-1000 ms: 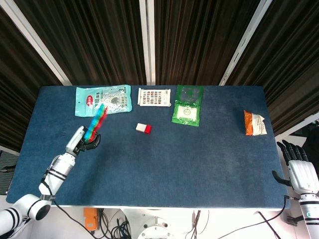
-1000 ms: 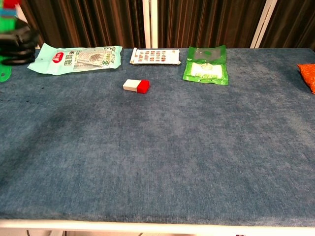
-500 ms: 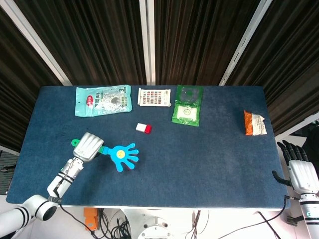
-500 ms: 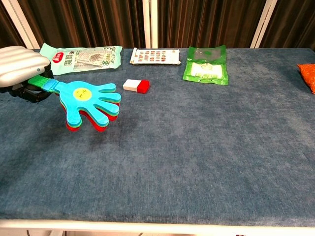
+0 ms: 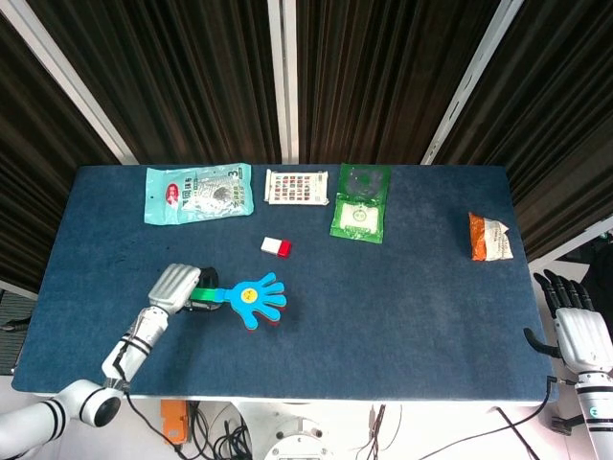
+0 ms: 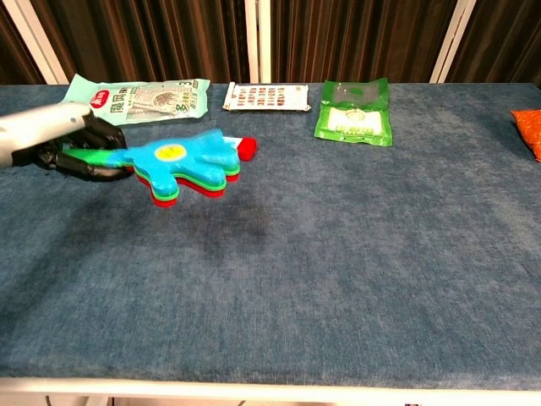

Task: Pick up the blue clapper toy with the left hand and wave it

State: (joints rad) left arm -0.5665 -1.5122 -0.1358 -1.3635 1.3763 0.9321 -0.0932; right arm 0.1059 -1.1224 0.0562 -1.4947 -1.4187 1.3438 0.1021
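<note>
The blue clapper toy [image 5: 257, 300] [image 6: 182, 161] is a hand-shaped paddle with green and red layers under the blue one and a green handle. My left hand [image 5: 173, 287] [image 6: 63, 139] grips that handle, holding the toy above the blue table [image 5: 383, 316] with its fingers pointing right. In the chest view the toy's tip overlaps the red-and-white block [image 6: 245, 149]. My right hand [image 5: 578, 326] hangs off the table's right edge, fingers straight and apart, holding nothing.
Along the far edge lie a teal snack bag [image 5: 198, 192], a white packet with red lettering and a green packet [image 5: 361, 203]. An orange packet [image 5: 488, 237] lies at the right. The red-and-white block [image 5: 276, 247] sits mid-table.
My left hand swung the clapper down from upright to level, then carried it further right and slightly up. The right hand has not moved.
</note>
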